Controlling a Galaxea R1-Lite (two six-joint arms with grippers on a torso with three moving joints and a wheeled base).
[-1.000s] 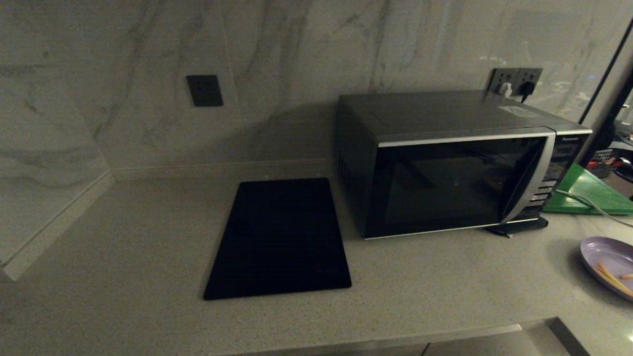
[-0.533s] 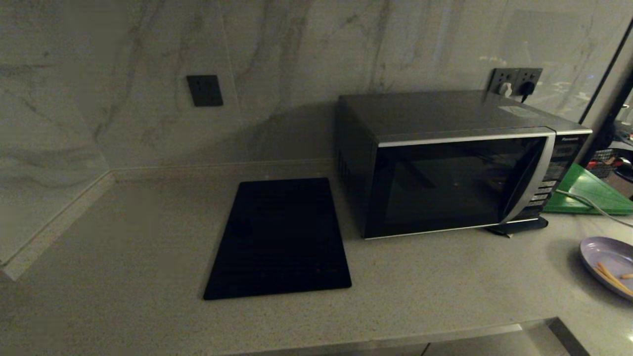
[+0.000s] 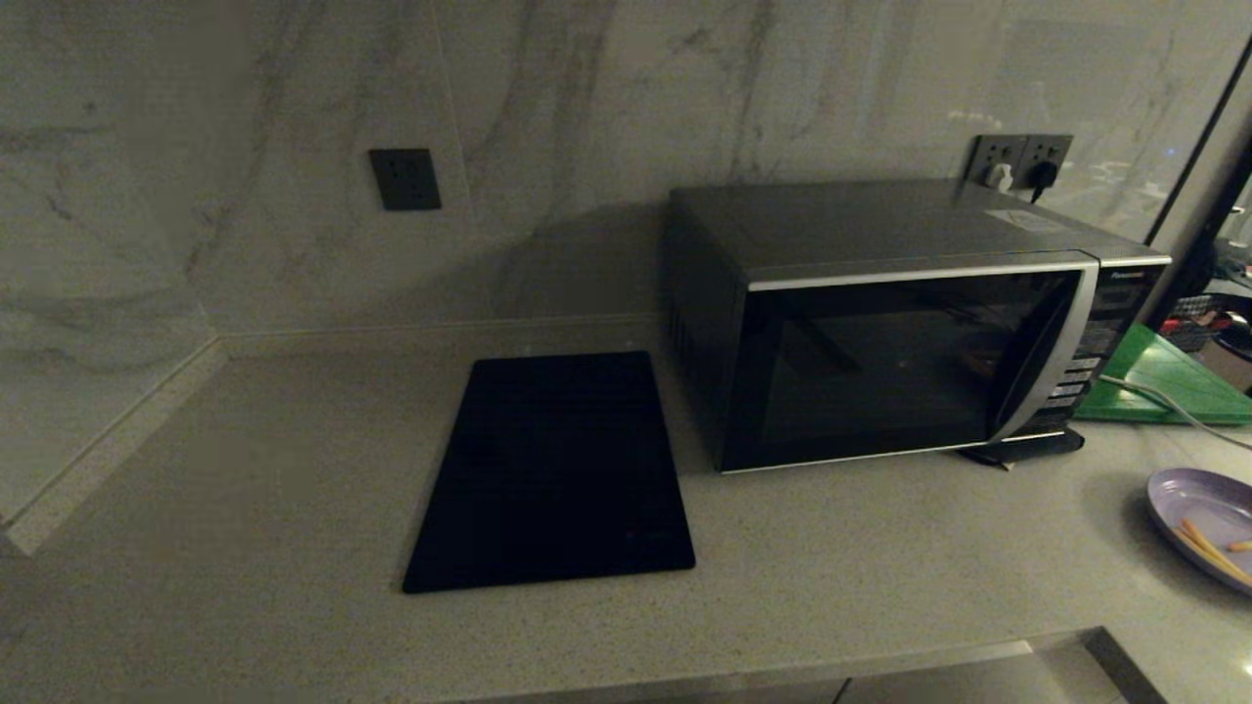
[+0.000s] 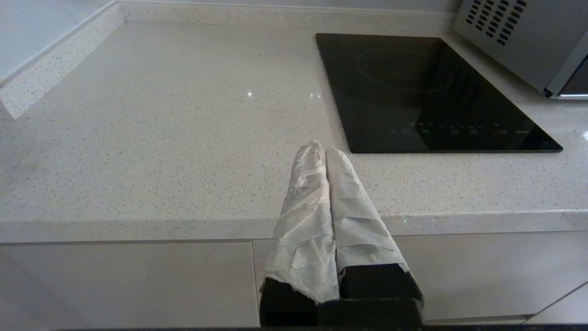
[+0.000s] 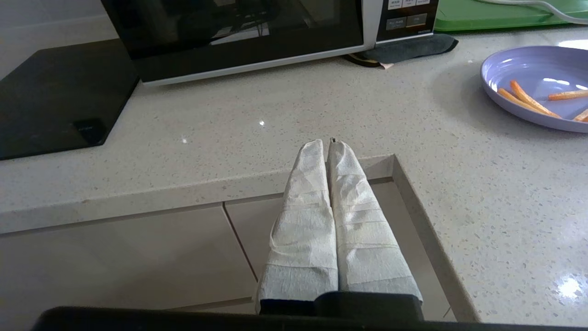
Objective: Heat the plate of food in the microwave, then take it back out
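The silver-grey microwave stands at the back right of the counter with its dark glass door closed; its door and button panel also show as the microwave in the right wrist view. The lavender plate of food lies on the counter at the far right, with orange sticks on the plate. Neither arm shows in the head view. My left gripper is shut and empty at the counter's front edge, near the cooktop. My right gripper is shut and empty over the front edge, well short of the plate.
A flat black cooktop panel lies left of the microwave. A green board with a white cable over it sits right of the microwave. A dark cloth lies under the microwave's front corner. The counter has a notch at its front right.
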